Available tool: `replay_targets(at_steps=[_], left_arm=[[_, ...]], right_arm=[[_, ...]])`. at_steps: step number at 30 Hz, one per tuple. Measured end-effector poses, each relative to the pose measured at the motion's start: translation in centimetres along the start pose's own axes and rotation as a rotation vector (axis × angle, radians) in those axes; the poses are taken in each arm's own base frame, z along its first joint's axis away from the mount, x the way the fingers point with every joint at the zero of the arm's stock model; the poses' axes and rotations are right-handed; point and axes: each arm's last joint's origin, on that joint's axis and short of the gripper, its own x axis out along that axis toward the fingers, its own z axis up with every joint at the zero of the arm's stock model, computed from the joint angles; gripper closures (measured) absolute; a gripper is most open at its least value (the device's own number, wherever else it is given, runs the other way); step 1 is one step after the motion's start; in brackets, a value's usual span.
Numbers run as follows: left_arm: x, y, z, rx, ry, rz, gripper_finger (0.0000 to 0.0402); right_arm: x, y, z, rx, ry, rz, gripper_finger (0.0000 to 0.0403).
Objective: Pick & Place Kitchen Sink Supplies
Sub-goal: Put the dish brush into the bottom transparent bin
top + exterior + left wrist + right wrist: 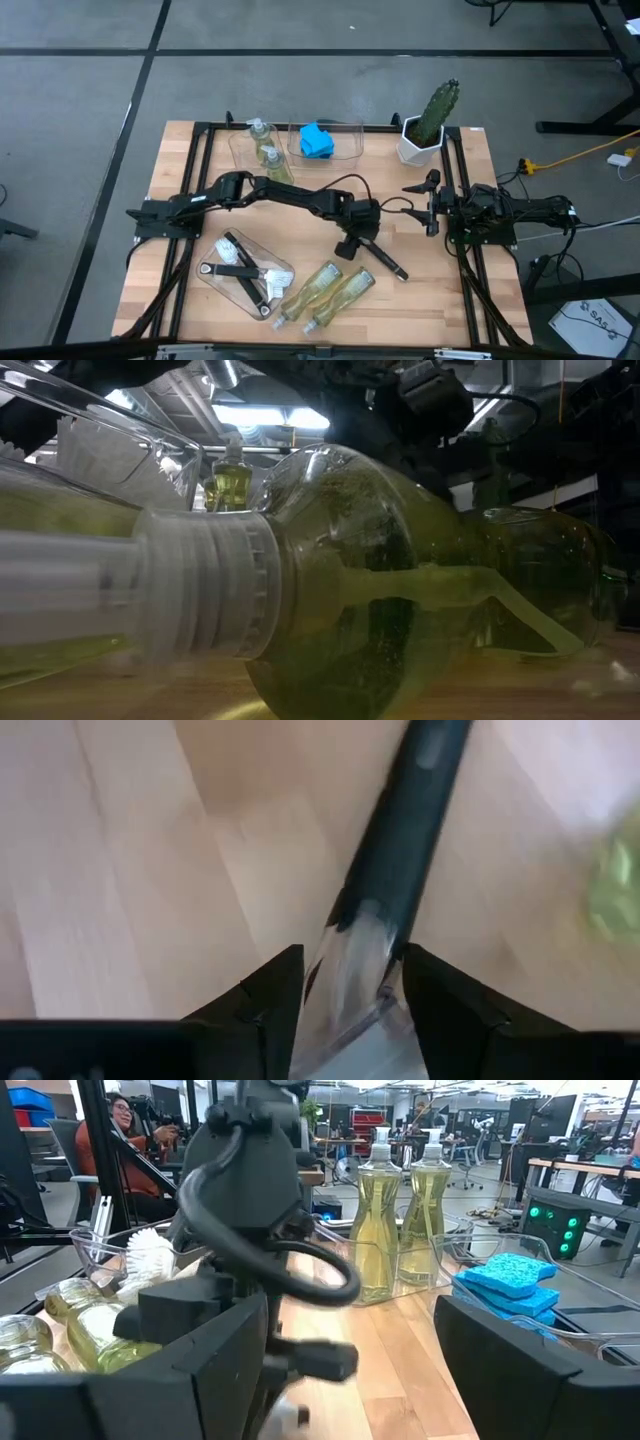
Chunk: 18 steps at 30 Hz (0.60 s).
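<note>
Open board at the near left and near right corners; the middle and far edge are crowded.

The left arm (270, 192) stretches across the table's (430, 300) centre, blocking passage there. Two bins (345, 150) and the cactus (432, 115) line the far edge; the brush bin (205, 280) and two lying bottles (330, 290) fill the near middle.

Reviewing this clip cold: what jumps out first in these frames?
The left gripper reaches to mid-table, its fingers gripping a black-handled dish brush just over the wood. Just in front, two soap bottles lie on their sides, beside a clear bin holding more brushes. At the back, blue sponges sit in another bin, and the right gripper waits at the table's right.
</note>
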Motion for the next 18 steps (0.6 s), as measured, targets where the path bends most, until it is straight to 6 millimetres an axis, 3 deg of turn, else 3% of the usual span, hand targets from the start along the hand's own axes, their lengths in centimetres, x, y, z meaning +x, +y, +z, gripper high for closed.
replay_targets(at_steps=[5, 13, 18], left_arm=[[-1.1, -0.6, -1.2, -0.060, 0.159, -0.055, 0.0257], [-2.4, -2.1, -3.6, -0.245, 0.463, -0.130, 0.0235], [-2.1, -2.2, -4.1, -0.266, 0.484, -0.115, 0.0234]], right_arm=[[0.0, 0.0, 0.0, 0.000, 0.000, 0.000, 0.0118], [0.0, 0.0, 0.0, 0.000, 0.000, 0.000, 0.0118], [0.0, 0.0, 0.0, 0.000, 0.001, 0.000, 0.0118]])
